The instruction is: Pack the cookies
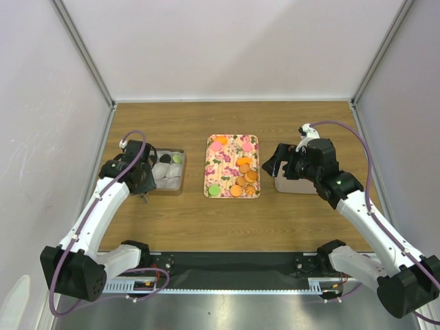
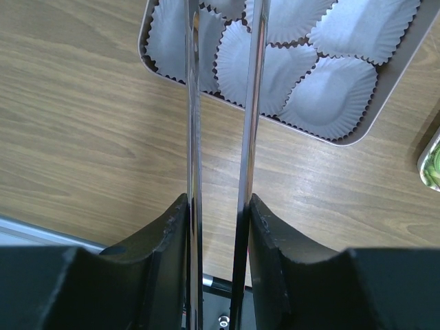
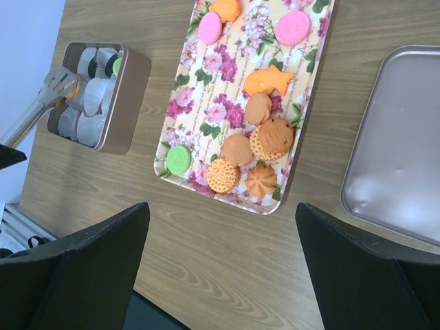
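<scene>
The cookies [image 3: 237, 149] lie on the floral tray [image 3: 206, 103]: several orange ones, two pink [image 3: 292, 26] and a green one [image 3: 179, 159]. My left gripper [image 2: 218, 206] is shut on metal tongs [image 2: 193, 103], whose two blades run up over the grey tin [image 2: 402, 65] of white paper cups. In the right wrist view the tongs' tips [image 3: 58, 82] pinch an orange cookie [image 3: 70, 86] above the tin [image 3: 130, 89]. A green cookie [image 1: 177, 159] and a black one [image 1: 163, 158] sit in the tin. My right gripper [image 3: 221, 213] hangs open and empty above the table, near the tray's right edge.
The tin's grey lid [image 3: 405, 144] lies upside down right of the tray, partly under my right arm [image 1: 323, 168]. White walls close in the table on three sides. The left arm [image 1: 134, 172] stands beside the tin's left edge.
</scene>
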{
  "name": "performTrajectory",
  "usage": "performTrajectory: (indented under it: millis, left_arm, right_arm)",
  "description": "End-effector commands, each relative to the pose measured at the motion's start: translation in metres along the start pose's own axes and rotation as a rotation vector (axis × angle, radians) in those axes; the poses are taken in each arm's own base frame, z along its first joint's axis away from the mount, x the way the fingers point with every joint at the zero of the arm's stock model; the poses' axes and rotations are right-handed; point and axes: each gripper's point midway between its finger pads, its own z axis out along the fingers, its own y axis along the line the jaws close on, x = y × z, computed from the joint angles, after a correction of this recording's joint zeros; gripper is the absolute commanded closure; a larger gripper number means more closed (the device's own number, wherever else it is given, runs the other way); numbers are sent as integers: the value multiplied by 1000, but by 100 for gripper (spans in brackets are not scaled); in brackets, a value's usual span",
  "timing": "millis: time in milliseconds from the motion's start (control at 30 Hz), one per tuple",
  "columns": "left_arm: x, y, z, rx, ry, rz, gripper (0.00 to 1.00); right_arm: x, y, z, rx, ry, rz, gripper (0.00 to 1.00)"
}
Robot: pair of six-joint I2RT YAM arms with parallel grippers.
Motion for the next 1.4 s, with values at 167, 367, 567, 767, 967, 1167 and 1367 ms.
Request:
performTrajectory:
  millis: [167, 367, 567, 767, 967, 1167, 1367]
  left_arm:
    - [-5, 3, 5, 7, 2, -31, 62]
    - [-6, 5, 6, 7, -2, -43, 60]
    - [-6, 5, 5, 9, -5, -49, 56]
    - [-7, 7, 3, 4, -15, -55, 55]
    - [-7, 8, 1, 5, -21, -60, 53]
    - [-9, 9, -3, 4, -37, -67, 52]
    - [-13, 4, -10, 45, -56, -57, 55]
  right_arm:
    - [-3, 5, 0, -31, -13, -9, 5]
    - [-3, 4, -1, -33, -14, -8, 5]
    - [0, 2, -1, -31, -9, -7, 5]
    - [2, 3, 0, -35, -4, -8, 5]
    - [3, 2, 0, -34, 0, -8, 5]
    - [3, 1, 0, -31, -2, -6, 5]
    - [3, 0, 1, -27, 2, -7, 5]
